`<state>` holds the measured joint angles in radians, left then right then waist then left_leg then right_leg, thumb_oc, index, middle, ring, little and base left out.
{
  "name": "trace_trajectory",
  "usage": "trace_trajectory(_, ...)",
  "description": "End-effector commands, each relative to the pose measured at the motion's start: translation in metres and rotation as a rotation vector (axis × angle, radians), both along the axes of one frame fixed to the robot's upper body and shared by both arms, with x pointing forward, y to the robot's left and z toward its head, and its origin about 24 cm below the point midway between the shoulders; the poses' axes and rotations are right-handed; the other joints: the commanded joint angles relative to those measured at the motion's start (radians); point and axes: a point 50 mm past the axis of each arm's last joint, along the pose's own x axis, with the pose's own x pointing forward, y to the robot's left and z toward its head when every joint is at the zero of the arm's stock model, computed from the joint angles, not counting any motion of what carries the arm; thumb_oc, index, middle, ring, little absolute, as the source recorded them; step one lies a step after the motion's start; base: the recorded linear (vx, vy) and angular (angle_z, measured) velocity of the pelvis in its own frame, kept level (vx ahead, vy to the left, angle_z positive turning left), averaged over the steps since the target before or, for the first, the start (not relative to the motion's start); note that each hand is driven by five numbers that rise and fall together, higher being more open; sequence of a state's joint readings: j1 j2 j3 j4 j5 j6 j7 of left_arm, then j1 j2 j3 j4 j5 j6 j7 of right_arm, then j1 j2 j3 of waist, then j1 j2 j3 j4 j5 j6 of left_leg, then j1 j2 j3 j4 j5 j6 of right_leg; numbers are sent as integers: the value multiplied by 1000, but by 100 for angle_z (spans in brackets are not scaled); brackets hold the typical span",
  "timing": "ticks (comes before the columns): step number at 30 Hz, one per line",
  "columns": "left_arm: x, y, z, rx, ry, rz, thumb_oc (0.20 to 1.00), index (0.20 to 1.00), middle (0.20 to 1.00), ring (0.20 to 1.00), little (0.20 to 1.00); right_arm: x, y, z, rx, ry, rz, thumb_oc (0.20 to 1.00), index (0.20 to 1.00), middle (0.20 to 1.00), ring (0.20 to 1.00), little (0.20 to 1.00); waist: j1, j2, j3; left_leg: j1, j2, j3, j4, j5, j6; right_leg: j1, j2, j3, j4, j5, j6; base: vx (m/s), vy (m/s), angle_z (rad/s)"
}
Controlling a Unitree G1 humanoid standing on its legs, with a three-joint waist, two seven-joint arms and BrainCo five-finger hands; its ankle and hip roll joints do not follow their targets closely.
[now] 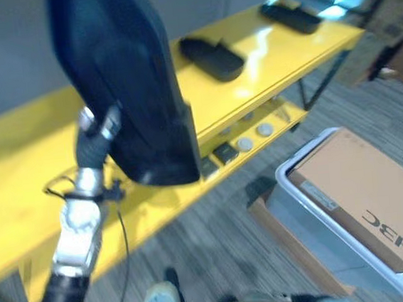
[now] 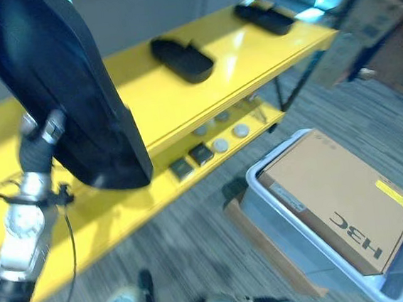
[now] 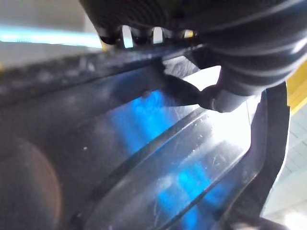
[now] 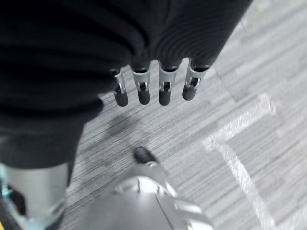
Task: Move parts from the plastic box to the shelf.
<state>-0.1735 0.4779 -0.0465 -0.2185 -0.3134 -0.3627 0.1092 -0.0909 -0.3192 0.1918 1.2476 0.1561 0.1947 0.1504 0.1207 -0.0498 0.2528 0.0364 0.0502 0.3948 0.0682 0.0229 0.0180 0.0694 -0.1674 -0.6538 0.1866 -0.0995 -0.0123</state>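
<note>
Left hand point(image 3: 225, 72): raised in front of the yellow shelf; in its own wrist view the thumb and fingers are clamped on the rim of a large black moulded part.
Black moulded part point(image 1: 127, 79): a long, dark plastic shell with raised ribs on its inner face, held up on end above the left wrist, in front of the shelf's top board, its lower end down by the lower board.
Right hand point(image 4: 153, 91): hanging over the grey carpet, fingers straight and relaxed, nothing in it.
Yellow shelf point(image 1: 15, 147): just beyond the left hand, running away towards the right hand's side, with a top board and a lower board.
Parts on the top board: one black tray-like part point(image 1: 211, 56) beyond the held shell; another dark part point(image 1: 290, 15) at the far end, well apart from it.
Lower board: small dark blocks point(image 1: 224, 152) and round silver discs point(image 1: 254, 136) in a row, just beyond the lower end of the held part.
Plastic box point(image 1: 299, 206): grey, on the floor on the right side, well apart from the left hand, with a brown cardboard carton point(image 1: 367, 199) inside it.
</note>
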Motion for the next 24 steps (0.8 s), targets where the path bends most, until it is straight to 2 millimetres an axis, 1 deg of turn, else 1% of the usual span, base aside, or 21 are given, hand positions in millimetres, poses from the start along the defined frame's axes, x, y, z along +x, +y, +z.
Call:
trace_trajectory(1,-19,-6,11,-11,-86,-70,200,200,200,200,200,-27,2,-7,6,87,8,1000,1000,1000,1000,1000,-17,62,-77,161,49,5,-24,-132,-63,49,-35,-57,-15,31,62,-26,219,68)
trace_trajectory(2,-19,-6,12,-9,-88,-75,200,200,200,200,200,-27,2,-7,6,86,2,1000,1000,1000,1000,1000,-16,66,-78,162,46,2,-34,-128,-62,48,-37,-57,-11,30,63,-35,275,103)
trace_trajectory(3,-19,-7,14,0,-91,-87,200,200,200,200,200,-24,3,-7,2,70,-10,1000,1000,1000,1000,1000,-10,79,-80,160,38,-12,-62,-120,-60,46,-46,-58,3,26,64,-10,313,79)
trace_trajectory(4,-20,-9,15,26,-91,-113,200,200,200,200,200,-18,3,-6,-21,25,-42,1000,1000,1000,1000,1000,-3,96,-81,162,16,-36,-107,-109,-42,35,-86,-64,63,39,76,-8,350,48)
trace_trajectory(6,-20,-10,17,33,-90,-128,200,200,200,200,200,-15,3,-5,-29,6,-67,1000,1000,1000,1000,1000,1,101,-81,161,4,-47,-121,-108,-32,31,-106,-67,91,51,85,2,289,33)
trace_trajectory(7,-21,-12,19,43,-94,-162,200,200,200,200,200,-9,3,-4,-39,-24,-85,1000,1000,1000,1000,1000,9,114,-80,161,-22,-60,-143,-109,-8,13,-177,-78,182,103,119,2,301,45)
trace_trajectory(9,-22,-13,19,53,-101,-171,200,200,200,200,200,-6,4,-3,-52,-41,-71,1000,1000,1000,1000,1000,7,119,-78,160,-34,-71,-149,-111,3,1,-203,-64,226,122,132,-4,239,42)
trace_trajectory(10,-21,-17,19,52,-107,-199,200,200,200,200,200,-3,5,-3,-77,-46,-59,1000,1000,1000,1000,1000,-14,122,-69,151,-47,-115,-154,-111,19,-31,-194,41,264,126,141,-10,118,43)
trace_trajectory(11,-20,-19,19,49,-106,-210,200,200,200,200,200,-3,6,-3,-83,-49,-50,1000,1000,1000,1000,1000,-24,121,-66,147,-51,-136,-156,-110,23,-43,-173,84,257,120,141,-7,63,43)
trace_trajectory(12,-19,-21,18,47,-105,-226,200,200,200,200,200,-3,7,-4,-90,-52,-50,1000,1000,1000,1000,1000,-38,118,-63,141,-54,-163,-156,-107,25,-56,-136,137,237,111,139,17,-104,83)
trace_trajectory(13,-17,-29,17,44,-105,-272,200,200,200,200,200,-3,10,-5,-90,-57,-76,1000,1000,1000,1000,1000,-74,110,-59,128,-63,-232,-156,-96,26,-69,-36,257,165,81,134,-47,-154,102)
trace_trajectory(14,-16,-35,17,43,-110,-300,200,200,200,200,200,-1,11,-5,-84,-66,-100,1000,1000,1000,1000,1000,-90,107,-60,107,-67,-262,-156,-68,30,-74,19,305,114,82,113,-43,-163,113)
trace_trajectory(15,-15,-39,16,43,-111,-316,200,200,200,200,200,0,12,-5,-81,-73,-108,1000,1000,1000,1000,1000,-102,103,-64,99,-74,-295,-156,-62,30,-70,56,349,82,73,107,-31,-166,170)
trace_trajectory(16,-15,-51,16,43,-113,-354,200,200,200,200,200,3,13,-4,-77,-76,-110,1000,1000,1000,1000,1000,-125,93,-78,80,-96,-385,-156,-47,29,-45,138,470,-10,56,82,43,-133,177)
trace_trajectory(18,-14,-56,16,45,-114,-355,200,200,200,200,200,2,13,-4,-73,-64,-87,1000,1000,1000,1000,1000,-129,87,-87,77,-104,-409,-156,-44,26,-24,162,503,-56,41,69,46,-104,150)
trace_trajectory(20,-13,-56,17,42,-108,-346,200,200,200,200,200,1,13,-5,-65,-38,-43,1000,1000,1000,1000,1000,-120,75,-97,72,-113,-418,-156,-43,20,1,170,516,-121,51,62,39,-121,131)
trace_trajectory(22,-11,-50,16,12,-87,-305,200,200,200,200,200,-4,13,-6,-58,8,71,1000,1000,1000,1000,1000,-103,60,-105,69,-120,-418,-138,-51,14,24,169,536,-180,72,59,35,-161,22)
trace_trajectory(24,-12,-46,16,-3,-79,-290,200,200,200,200,200,-6,12,-6,-61,30,98,1000,1000,1000,1000,1000,-92,53,-101,41,-126,-405,-85,-64,8,38,161,536,-203,79,54,11,-82,-2)
